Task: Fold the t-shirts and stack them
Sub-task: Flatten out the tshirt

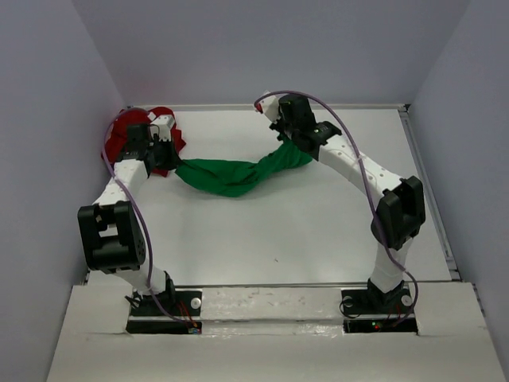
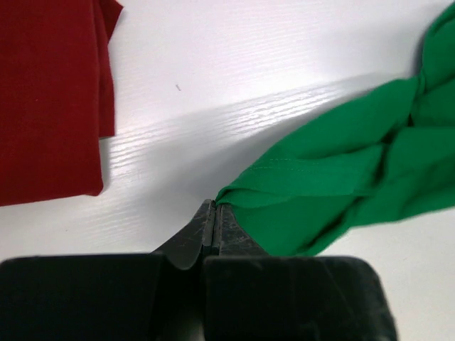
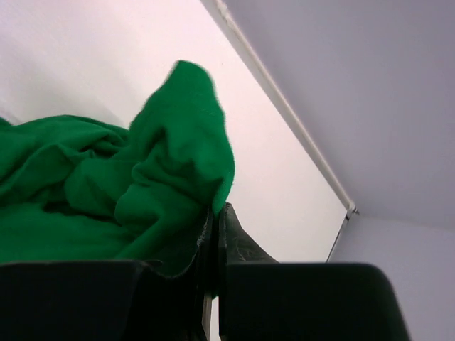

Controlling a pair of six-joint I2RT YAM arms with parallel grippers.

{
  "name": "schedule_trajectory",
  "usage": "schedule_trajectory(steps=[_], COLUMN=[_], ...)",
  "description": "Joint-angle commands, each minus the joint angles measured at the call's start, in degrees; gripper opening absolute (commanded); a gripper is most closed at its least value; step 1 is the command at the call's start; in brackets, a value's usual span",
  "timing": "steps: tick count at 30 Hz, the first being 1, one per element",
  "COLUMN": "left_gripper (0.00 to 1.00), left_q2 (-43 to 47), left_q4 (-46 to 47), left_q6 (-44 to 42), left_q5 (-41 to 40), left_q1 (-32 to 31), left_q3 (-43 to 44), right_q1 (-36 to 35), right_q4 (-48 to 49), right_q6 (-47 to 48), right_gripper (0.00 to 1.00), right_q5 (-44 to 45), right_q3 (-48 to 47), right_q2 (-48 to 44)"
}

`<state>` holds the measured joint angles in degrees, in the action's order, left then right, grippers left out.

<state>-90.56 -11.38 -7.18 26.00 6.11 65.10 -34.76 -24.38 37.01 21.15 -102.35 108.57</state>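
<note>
- Nearest us, at the bottom of the overhead view, the left arm base (image 1: 163,306) and the right arm base (image 1: 380,306) sit at the edge of the white table (image 1: 318,231).
- Further in, across the middle of the frame, we see the green t-shirt (image 1: 231,177) twisted into a loose rope and strung between the two arms. We cannot tell whether its middle touches the table.
- At its left end, the left gripper (image 1: 165,155) has its jaws pressed together on the green hem. In the left wrist view the hem meets the closed tips.
- At its right end, higher in the frame, the right gripper (image 1: 290,142) is clamped on a bunch of the same cloth. In the right wrist view the fabric is caught between the closed jaws, with a peak standing above them.
- Farthest, at the upper left, the red t-shirt (image 1: 119,137) lies crumpled by the wall, just behind the left gripper. In the left wrist view bare table separates it from the green one.
</note>
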Motion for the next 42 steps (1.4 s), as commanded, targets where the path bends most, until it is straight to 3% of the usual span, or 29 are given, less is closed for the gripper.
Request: schedule_trajectory(steps=[1,16,21,24,25,27,28,29,32,35,42], left_gripper=[0.00,0.00,0.00,0.00,0.00,0.00,0.00,0.00,0.00,0.00,0.00], left_q2=[3.4,5.0,5.4,5.0,5.0,5.1,5.2,5.2,5.2,5.0,5.0], left_q4=[0.7,1.2,1.3,1.1,1.0,1.0,1.0,0.9,0.9,1.0,1.0], left_q6=[0.4,0.1,-0.2,-0.2,-0.3,-0.5,-0.6,-0.6,-0.8,-0.8,-1.0], left_q5=[3.9,7.0,7.8,8.7,9.2,9.9,9.9,10.0,10.3,10.6,10.8], left_q1=[0.0,-0.6,-0.7,-0.9,-0.9,-0.9,-0.9,-0.9,-1.0,-1.0,-1.4], left_q3=[0.4,-1.0,-1.3,-1.0,-1.0,-1.1,-1.1,-1.1,-1.3,-1.3,-1.2], right_q1=[0.4,9.5,10.9,10.9,10.9,10.9,10.9,10.9,10.9,10.9,10.9], right_q4=[-0.7,-4.4,-16.5,-25.1,-26.7,-32.2,-33.6,-35.9,-39.5,-33.9,-29.5], right_q6=[-1.8,-3.9,-5.6,-7.0,-7.2,-7.2,-7.2,-6.8,-6.2,-8.6,-10.2], right_gripper=[0.00,0.00,0.00,0.28,0.52,0.72,0.90,0.99,1.00,1.00,0.87], right_q5=[4.2,6.9,0.5,-7.0,-8.6,-13.7,-15.4,-18.7,-22.8,-17.2,-24.0], right_q3=[9.2,33.1,32.7,29.9,28.0,26.2,24.3,23.3,18.6,13.9,1.9], right_q2=[-4.3,-12.1,-11.7,-10.2,-9.1,-7.9,-7.6,-7.3,-7.3,-8.0,-3.5])
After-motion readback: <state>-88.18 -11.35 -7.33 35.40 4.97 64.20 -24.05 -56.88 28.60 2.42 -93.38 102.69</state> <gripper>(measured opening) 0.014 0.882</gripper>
